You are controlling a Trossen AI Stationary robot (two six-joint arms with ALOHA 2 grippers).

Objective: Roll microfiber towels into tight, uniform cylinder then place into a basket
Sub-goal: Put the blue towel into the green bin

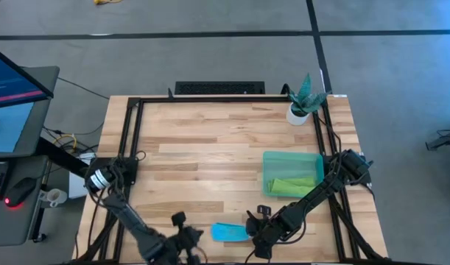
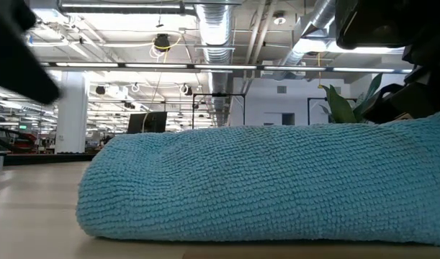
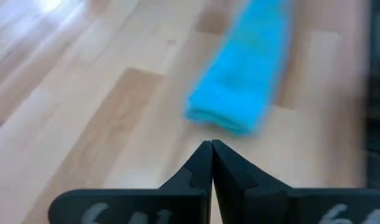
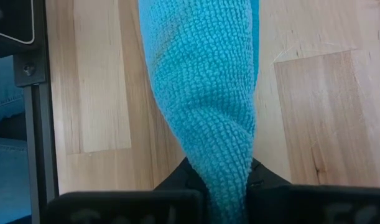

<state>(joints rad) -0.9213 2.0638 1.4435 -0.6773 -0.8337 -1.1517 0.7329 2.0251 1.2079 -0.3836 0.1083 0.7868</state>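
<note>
Left gripper (image 1: pixel 191 237) sits at the surface's (image 1: pixel 210 147) near edge, fingers (image 3: pixel 202 168) pressed together, holding nothing, just short of the blue towel's (image 1: pixel 230 232) left end. Blue towel: folded terry strip, lying flat on the wood. Right gripper (image 1: pixel 255 230) pinches its right end; cloth bunches between the fingers (image 4: pixel 177 177). Farther right, translucent green basket (image 1: pixel 292 157) holds the rolled green towel (image 1: pixel 291 185). White plant pot (image 1: pixel 299 112) stands behind the basket, well clear.
</note>
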